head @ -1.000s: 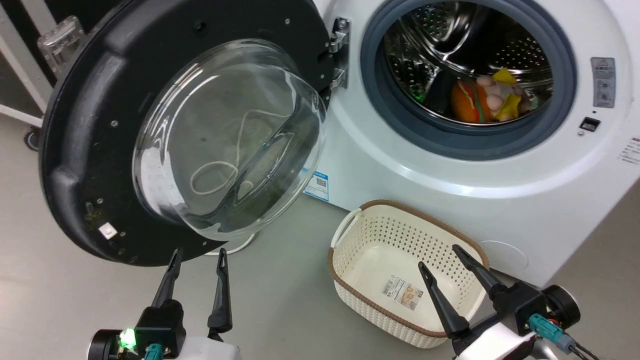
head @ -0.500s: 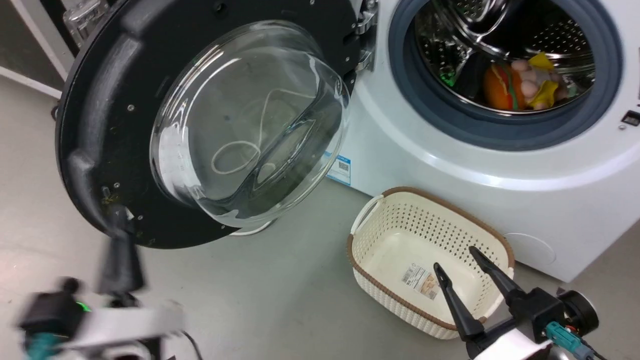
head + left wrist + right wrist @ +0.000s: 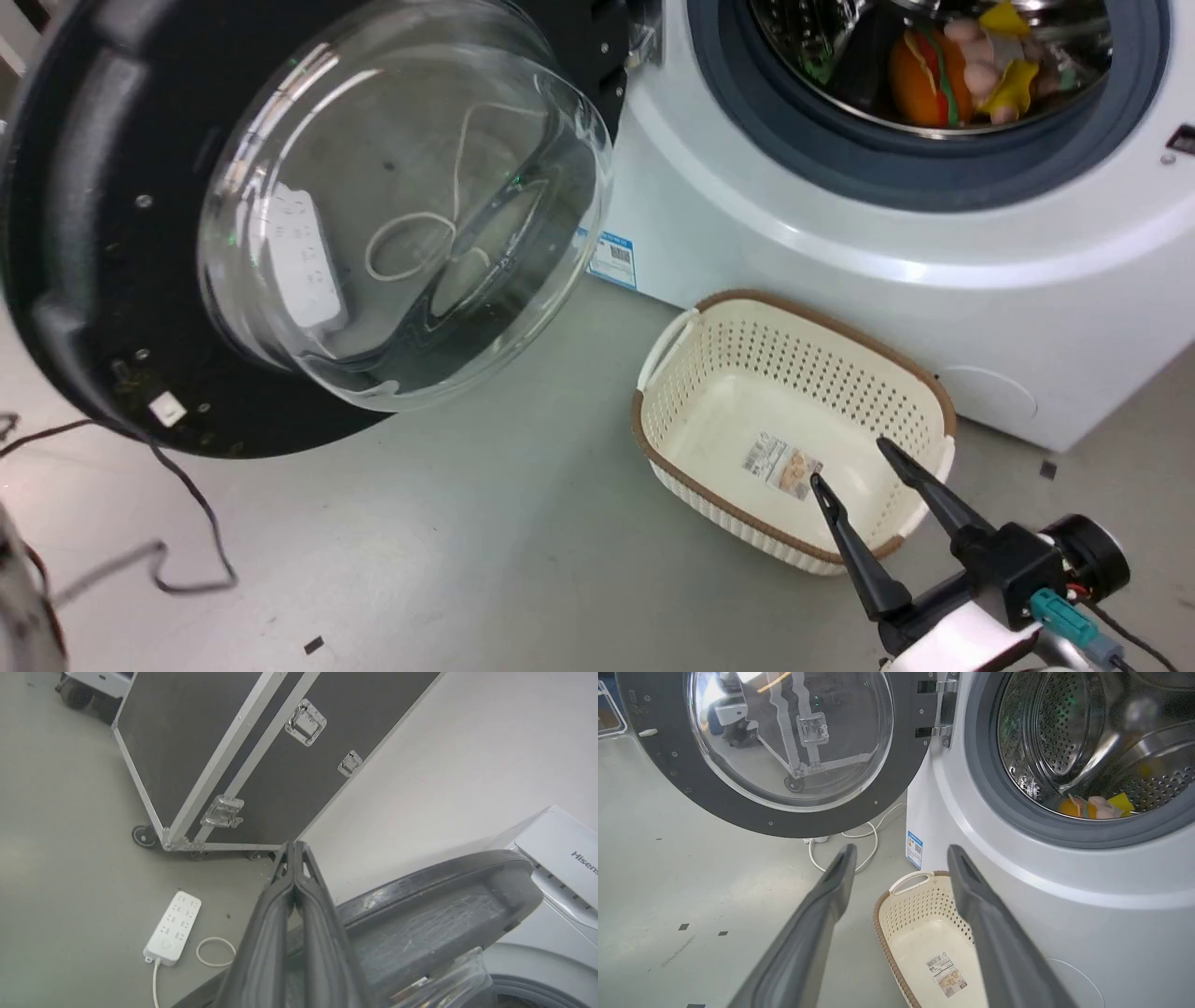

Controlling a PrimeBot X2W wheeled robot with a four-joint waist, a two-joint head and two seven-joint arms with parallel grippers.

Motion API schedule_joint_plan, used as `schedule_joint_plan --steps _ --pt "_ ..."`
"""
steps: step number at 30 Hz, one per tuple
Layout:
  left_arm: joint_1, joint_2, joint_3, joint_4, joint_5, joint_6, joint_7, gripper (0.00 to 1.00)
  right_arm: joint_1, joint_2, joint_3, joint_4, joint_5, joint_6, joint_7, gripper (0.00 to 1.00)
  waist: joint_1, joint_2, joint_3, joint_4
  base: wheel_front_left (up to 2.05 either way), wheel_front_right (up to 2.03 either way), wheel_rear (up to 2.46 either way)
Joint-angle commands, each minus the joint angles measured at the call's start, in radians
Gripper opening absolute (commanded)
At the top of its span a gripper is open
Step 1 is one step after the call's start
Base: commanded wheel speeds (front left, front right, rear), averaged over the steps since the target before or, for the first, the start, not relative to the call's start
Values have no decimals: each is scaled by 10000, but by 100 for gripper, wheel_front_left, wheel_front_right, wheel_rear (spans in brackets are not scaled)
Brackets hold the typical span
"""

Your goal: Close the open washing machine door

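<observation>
Positioning step: my left gripper (image 3: 294, 851), fingers (image 3: 322, 933) pressed together, sits behind the washing machine door (image 3: 434, 905), next needing a steady push; right gripper (image 3: 848, 460) gapes.

- Washing machine door (image 3: 84, 187): glossy black rim around a clear, colourless glass bowl.
- Washing machine (image 3: 840, 271): white body; blue-grey rubber ring (image 3: 896, 173); bright steel drum (image 3: 1045, 732) dotted with rows of small holes.
- Sticker (image 3: 611, 257): blue and white.
- Laundry basket (image 3: 691, 369): cream, perforated in a regular grid, with a brown rim band.
- Toys (image 3: 920, 70): orange, yellow and pale pink.
- Flight case (image 3: 187, 742): black panels, silver edging.
- Power strip (image 3: 173, 928): white, with a white cord.
- Floor (image 3: 467, 541): plain grey.
- Right gripper (image 3: 850, 462) and left gripper (image 3: 294, 845): dark grey fingers.
</observation>
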Motion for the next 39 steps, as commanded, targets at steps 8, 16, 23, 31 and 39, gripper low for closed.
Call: schedule_joint_plan --steps 8,16,23,31,39 --pt "-1483 987 807 2599 -2510 694 3255 0 -280 -220 218 77 199 8 -152 100 -1 0 327 -376 0 0 0" --pt "-1007 924 486 2541 -4189 285 6563 0 -284 -132 86 268 234 8 -235 100 -1 0 189 -519 0 0 0" --pt "274 317 260 1330 -5409 135 8663 0 -205 225 -86 577 251 8 -338 100 -1 0 -369 -530 0 0 0" --pt "1735 -1085 -380 -497 -6246 248 9896 0 -16 843 -586 872 165 8 -427 100 -1 0 -1176 -722 0 0 0" --pt "3279 -1987 -1341 -2082 -6509 112 9451 0 91 1218 -796 931 -71 8 -447 100 -1 0 -1567 -1535 0 0 0"
